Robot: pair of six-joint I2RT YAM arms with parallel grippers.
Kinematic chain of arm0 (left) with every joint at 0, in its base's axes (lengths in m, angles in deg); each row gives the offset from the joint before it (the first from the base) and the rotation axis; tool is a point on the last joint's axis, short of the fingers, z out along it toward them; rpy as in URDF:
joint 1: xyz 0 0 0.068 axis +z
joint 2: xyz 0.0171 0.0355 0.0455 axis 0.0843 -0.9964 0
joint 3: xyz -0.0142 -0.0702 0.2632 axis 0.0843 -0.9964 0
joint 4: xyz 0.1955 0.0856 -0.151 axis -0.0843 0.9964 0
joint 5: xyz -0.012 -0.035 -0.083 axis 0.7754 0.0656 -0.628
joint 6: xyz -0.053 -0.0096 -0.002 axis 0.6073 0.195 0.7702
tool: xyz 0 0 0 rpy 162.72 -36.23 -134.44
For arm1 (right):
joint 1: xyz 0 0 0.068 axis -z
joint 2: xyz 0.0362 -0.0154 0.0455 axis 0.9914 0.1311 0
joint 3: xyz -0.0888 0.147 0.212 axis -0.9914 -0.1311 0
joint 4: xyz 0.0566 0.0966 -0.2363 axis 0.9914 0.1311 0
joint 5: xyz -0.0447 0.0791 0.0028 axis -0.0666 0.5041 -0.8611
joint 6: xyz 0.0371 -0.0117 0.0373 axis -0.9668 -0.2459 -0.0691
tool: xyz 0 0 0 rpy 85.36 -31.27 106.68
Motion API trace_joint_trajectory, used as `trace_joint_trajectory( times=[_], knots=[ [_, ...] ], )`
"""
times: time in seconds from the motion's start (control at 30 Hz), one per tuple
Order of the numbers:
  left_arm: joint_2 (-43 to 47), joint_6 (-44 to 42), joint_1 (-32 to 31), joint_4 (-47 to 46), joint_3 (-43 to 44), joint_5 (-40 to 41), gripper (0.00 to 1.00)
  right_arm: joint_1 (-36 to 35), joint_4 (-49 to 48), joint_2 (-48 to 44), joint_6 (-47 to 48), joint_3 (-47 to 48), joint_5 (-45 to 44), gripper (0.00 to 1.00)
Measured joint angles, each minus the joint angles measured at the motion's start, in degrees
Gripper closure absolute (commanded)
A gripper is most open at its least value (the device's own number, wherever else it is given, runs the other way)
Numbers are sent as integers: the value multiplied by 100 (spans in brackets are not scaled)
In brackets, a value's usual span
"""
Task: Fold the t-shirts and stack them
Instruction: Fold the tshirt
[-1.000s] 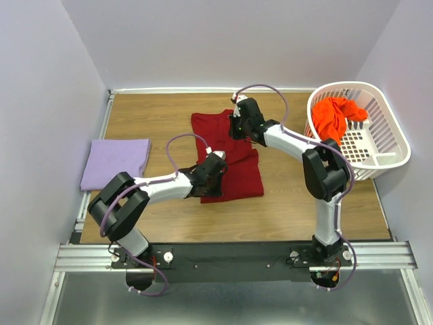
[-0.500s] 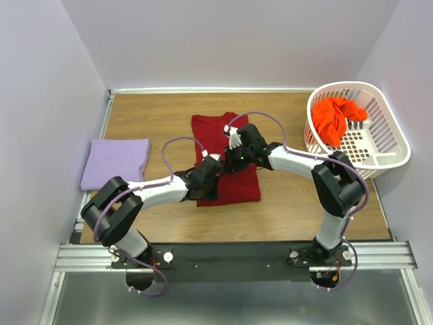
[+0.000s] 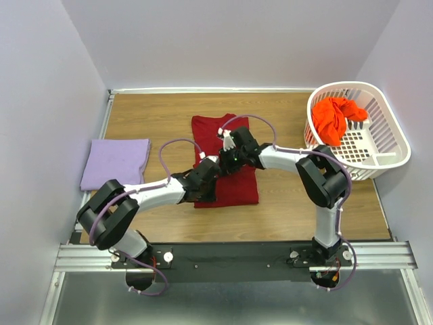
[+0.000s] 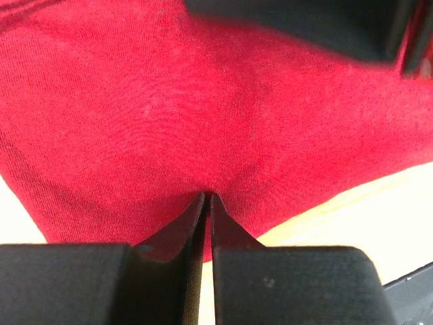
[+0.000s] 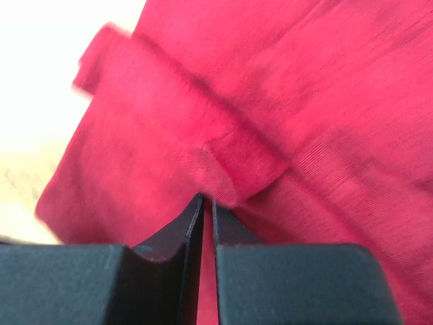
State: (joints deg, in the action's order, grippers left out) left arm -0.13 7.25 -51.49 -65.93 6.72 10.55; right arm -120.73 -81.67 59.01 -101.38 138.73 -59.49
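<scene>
My left arm (image 3: 152, 193) runs from its base at the near-left edge up to a raised elbow, and the forearm then reaches right across the wooden table (image 3: 291, 203) to the near-left part of the crimson t-shirt (image 3: 240, 186). My right arm (image 3: 284, 157) rises from the near-right base to a high elbow, and the forearm extends left to the middle of the same shirt. The two wrists end just beside each other over the cloth. The left gripper (image 4: 208, 196) has its jaws pressed to a thin slit, pinching crimson fabric at the tips. The right gripper (image 5: 207, 198) is closed the same way, clamping crimson cloth just below a folded hem. The crimson t-shirt lies at table centre. The lavender t-shirt (image 3: 115, 162) lies folded flat near the left edge, well apart. The orange-red t-shirt (image 3: 335, 116) sits crumpled inside the white lattice laundry basket (image 3: 385, 145) at the far right.
</scene>
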Motion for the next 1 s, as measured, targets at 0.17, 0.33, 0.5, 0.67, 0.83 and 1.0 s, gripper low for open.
trace_joint_trajectory(
  times=[0.17,0.33,0.5,0.67,0.83,1.0],
  knots=[
    [55,31,-57,-2,-63,2,86,-2,-28,192,31,527,-603,84],
    [173,94,-133,44,-157,2,86,111,-68,413,48,1272,-1279,84],
    [365,181,-149,240,-225,76,83,389,-184,483,39,1641,-1582,84],
    [1106,363,-107,505,-232,372,81,656,-208,-96,-179,949,-1325,84],
    [1904,487,131,415,-243,433,82,767,-337,-1294,-599,-481,-352,84],
    [1923,507,542,116,-691,76,85,763,-874,-2253,-1270,-2129,815,84]
  ],
)
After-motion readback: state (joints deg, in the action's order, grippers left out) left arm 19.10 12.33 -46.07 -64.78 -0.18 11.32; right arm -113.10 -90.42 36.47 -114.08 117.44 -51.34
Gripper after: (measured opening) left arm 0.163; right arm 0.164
